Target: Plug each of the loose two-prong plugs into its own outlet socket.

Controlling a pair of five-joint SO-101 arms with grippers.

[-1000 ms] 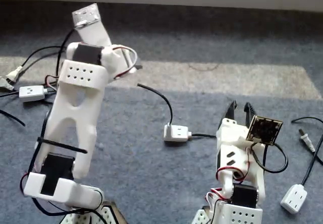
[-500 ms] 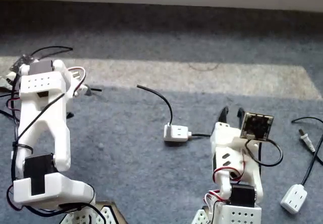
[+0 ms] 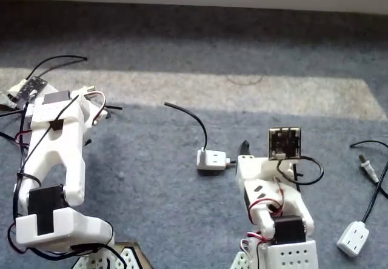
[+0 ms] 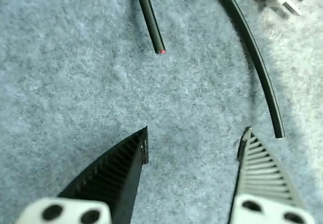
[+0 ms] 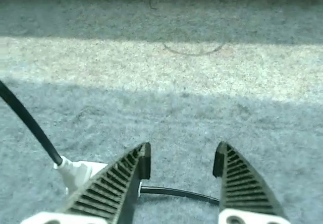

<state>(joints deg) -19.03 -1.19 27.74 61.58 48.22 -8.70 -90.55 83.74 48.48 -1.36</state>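
The left gripper hung released over loose cables. The right gripper gaped empty beside the socket.

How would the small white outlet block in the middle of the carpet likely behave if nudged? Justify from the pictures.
The outlet block is small and boxy, so it probably slides or pivots rather than rolls. The carpet looks fuzzy, likely adding drag. Its thin black cable lies curved, so it seems floppy and would trail.
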